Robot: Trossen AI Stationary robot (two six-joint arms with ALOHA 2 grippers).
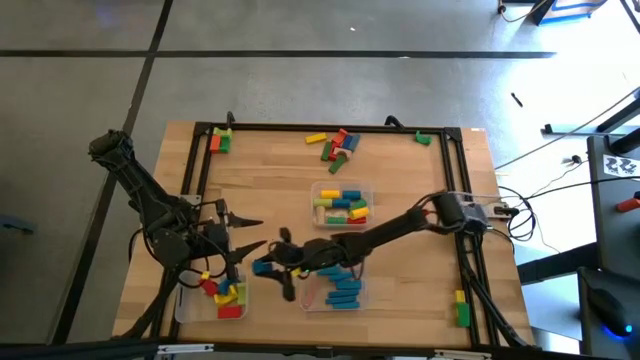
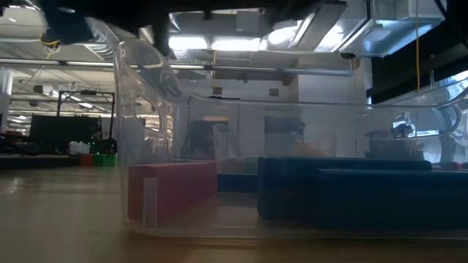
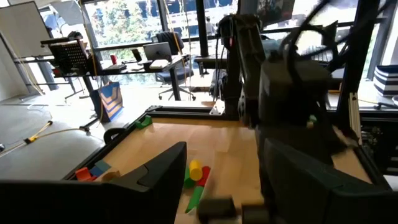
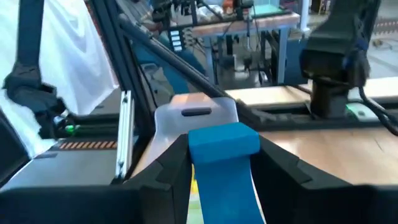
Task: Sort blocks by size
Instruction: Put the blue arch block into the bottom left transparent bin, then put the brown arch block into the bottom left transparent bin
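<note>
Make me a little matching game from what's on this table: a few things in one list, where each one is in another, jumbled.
Things:
1. right pincer
2. left pincer
3. heap of loose blocks
4. yellow and green blocks

Where or how:
a. open and empty, above the tray of red and yellow pieces
b. at the table's far edge, in the middle
c. shut on a blue block
d. near corner on the right arm's side

Pairs: 1-c, 2-a, 3-b, 4-d
</note>
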